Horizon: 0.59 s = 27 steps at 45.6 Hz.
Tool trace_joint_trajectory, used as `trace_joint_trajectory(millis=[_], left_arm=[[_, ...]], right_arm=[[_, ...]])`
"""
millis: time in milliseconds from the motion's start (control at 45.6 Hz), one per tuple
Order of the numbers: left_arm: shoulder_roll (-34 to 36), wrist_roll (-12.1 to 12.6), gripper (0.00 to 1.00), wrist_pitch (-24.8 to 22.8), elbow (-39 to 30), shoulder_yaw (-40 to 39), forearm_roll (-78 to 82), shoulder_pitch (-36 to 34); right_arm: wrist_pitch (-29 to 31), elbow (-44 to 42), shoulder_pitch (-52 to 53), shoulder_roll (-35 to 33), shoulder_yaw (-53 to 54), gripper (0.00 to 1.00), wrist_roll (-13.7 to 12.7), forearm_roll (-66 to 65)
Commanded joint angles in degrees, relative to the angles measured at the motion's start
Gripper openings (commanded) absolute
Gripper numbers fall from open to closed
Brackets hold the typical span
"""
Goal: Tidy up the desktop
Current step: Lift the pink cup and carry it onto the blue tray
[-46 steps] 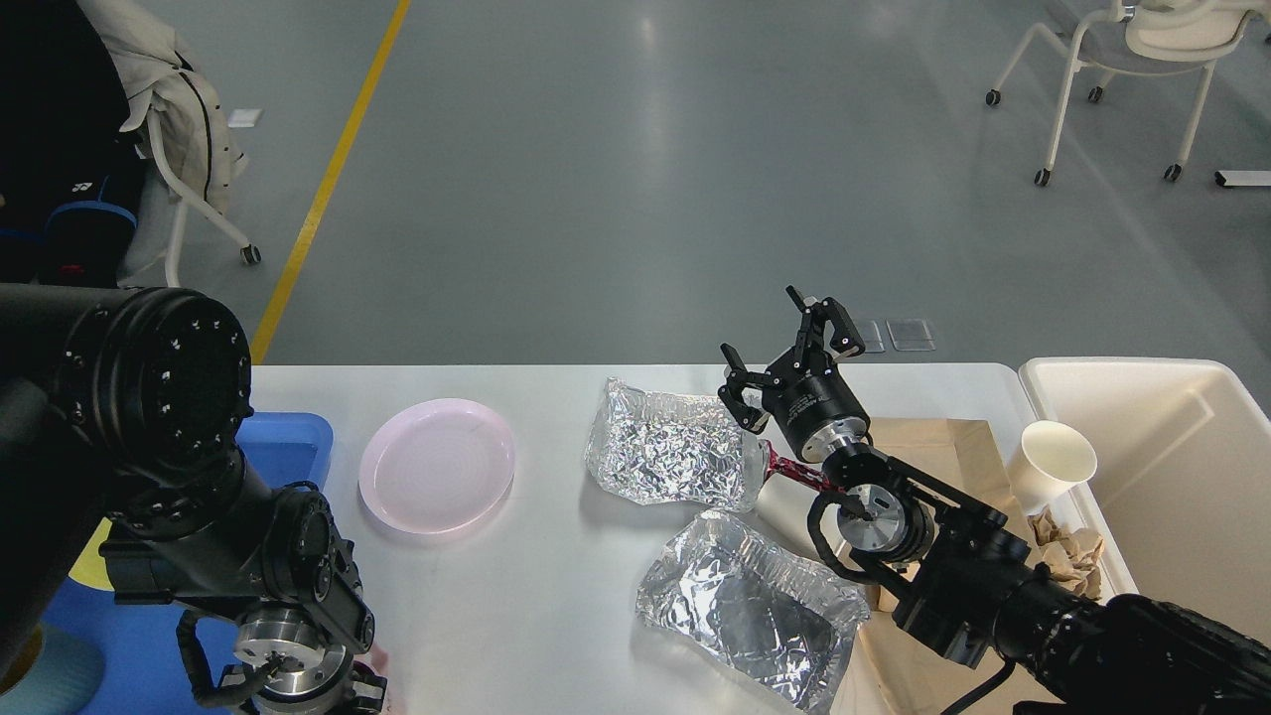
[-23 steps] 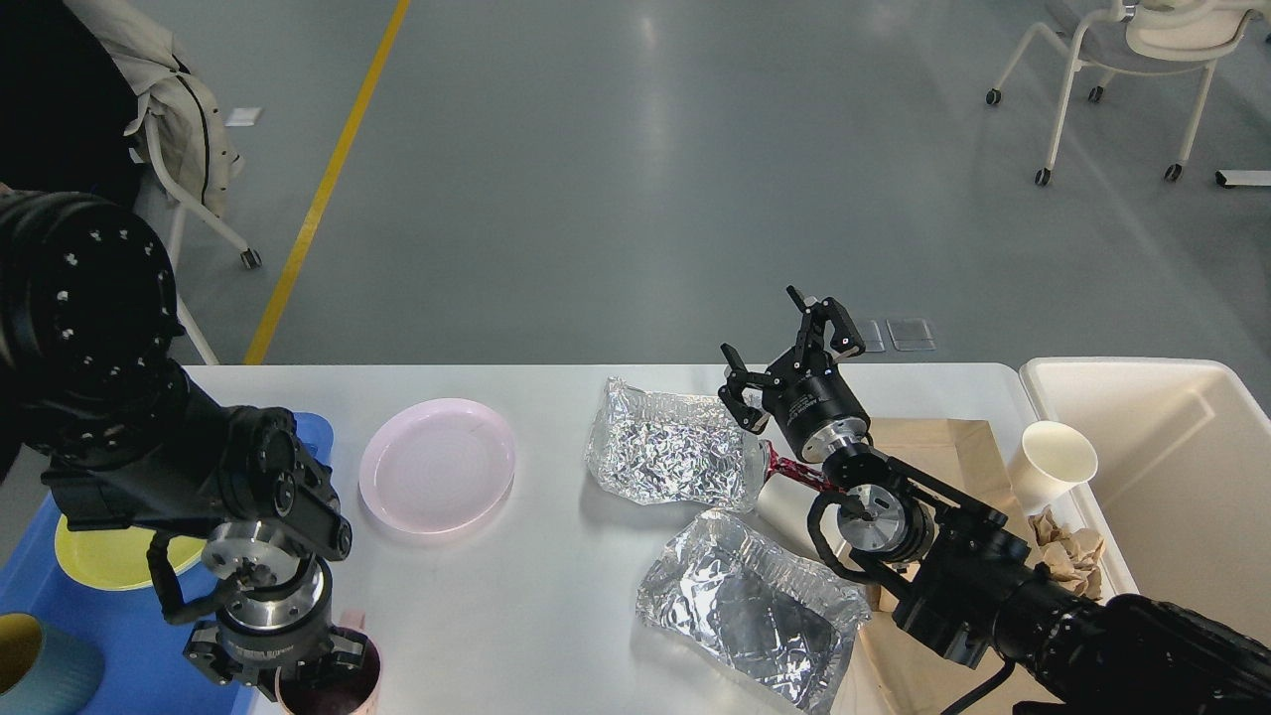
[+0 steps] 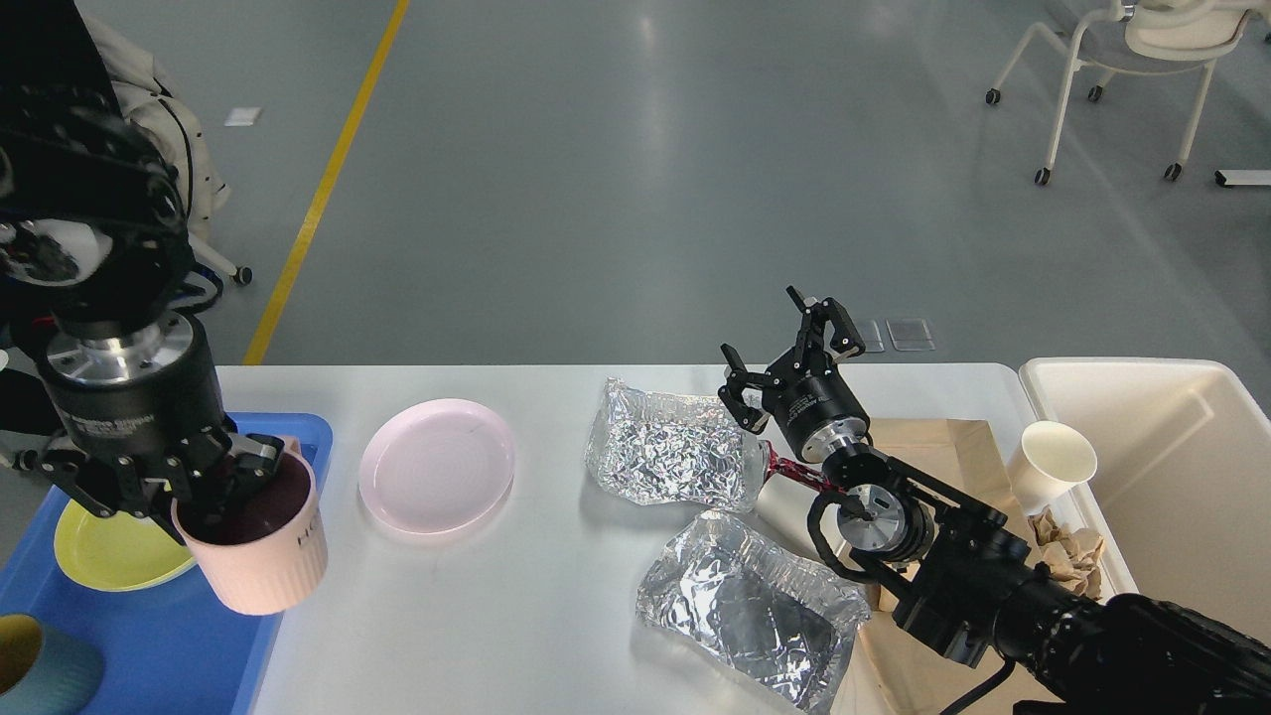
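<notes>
Left pincer (image 3: 213, 487) pointing down, fingers closed on something, right pincer (image 3: 789, 353) raised, fingers spread

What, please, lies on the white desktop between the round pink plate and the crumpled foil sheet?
Nothing: the head view shows bare white desktop between pink plate and foil sheet.

One head camera looks forward and down, near over the desktop (image 3: 556, 596), floor beyond.

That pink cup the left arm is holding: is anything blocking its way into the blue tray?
Nothing visible does. The left gripper holds the pink cup over the blue tray edge. The yellow plate and the teal cup sit in the tray, but bare tray floor shows beside them.
</notes>
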Motion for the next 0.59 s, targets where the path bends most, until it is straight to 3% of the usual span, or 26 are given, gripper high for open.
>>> trace_joint_trajectory(millis=[0, 131, 307, 460, 570], left_arm=[[2.29, -0.11, 0.0, -1.4, 0.09, 2.12, -0.09, -10.36], [5.54, 0.07, 0.0, -1.4, 0.36, 2.56, 0.0, -16.26], [5.63, 0.07, 0.0, -1.4, 0.44, 3.44, 0.09, -15.83], [6.51, 0.33, 0.0, -1.4, 1.85, 4.41, 0.44, -6.36], [8.09, 0.33, 0.0, 7.17, 2.9, 4.58, 1.93, 3.05]], right_arm=[[0.02, 0.0, 0.0, 0.0, 0.0, 1.0, 0.0, 0.0], [-0.07, 0.0, 0.0, 0.0, 0.0, 1.0, 0.0, 0.09], [0.02, 0.0, 0.0, 0.0, 0.0, 1.0, 0.0, 0.0], [0.02, 0.0, 0.0, 0.0, 0.0, 1.0, 0.0, 0.0], [0.02, 0.0, -0.09, 0.0, 0.0, 1.0, 0.0, 0.0]])
